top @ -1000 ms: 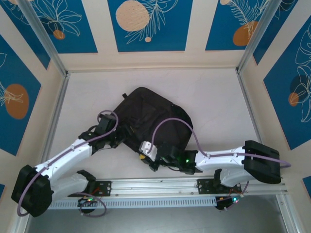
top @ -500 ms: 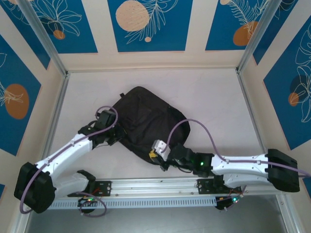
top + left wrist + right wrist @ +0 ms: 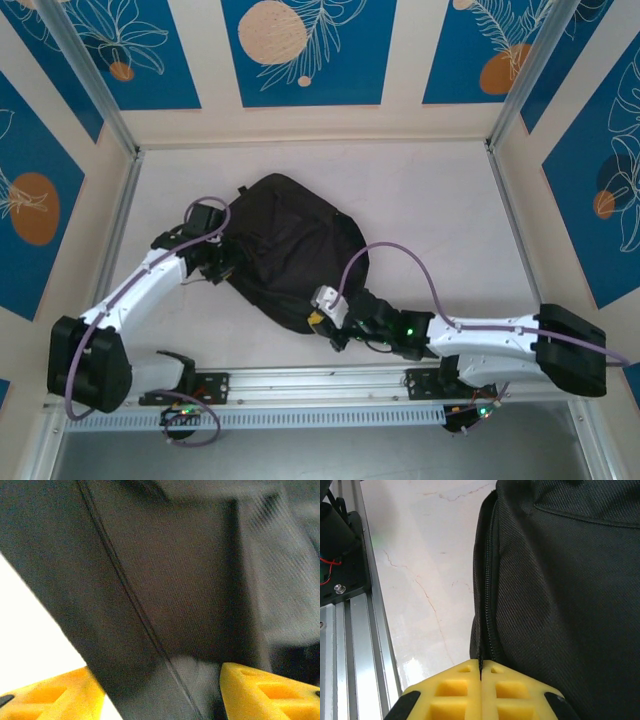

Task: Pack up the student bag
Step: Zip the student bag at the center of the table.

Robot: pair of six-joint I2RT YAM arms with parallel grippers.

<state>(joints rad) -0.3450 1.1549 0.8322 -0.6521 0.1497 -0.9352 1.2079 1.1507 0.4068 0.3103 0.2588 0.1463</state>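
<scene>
currently, top external view: the student bag (image 3: 290,245) is laid flat on the table (image 3: 440,200), a little toward 9 o'clock of its middle. the left gripper (image 3: 222,268) is set against the bag's 9 o'clock edge, the right gripper (image 3: 322,318) at its 5 o'clock corner.

left wrist view: the yellow fingers (image 3: 47,697) are spread wide and the gap is filled by bag fabric (image 3: 165,595); whether it is clamped cannot be told.

right wrist view: the fingertips (image 3: 457,690) are pressed together on the zipper (image 3: 487,605) line at the bag's edge, with the rail (image 3: 355,655) at 9 o'clock.

judgement: the zipper run in view is closed and the contents are hidden, so it cannot be told whether packing is done; zipper work is judged to be the step in hand.
</scene>
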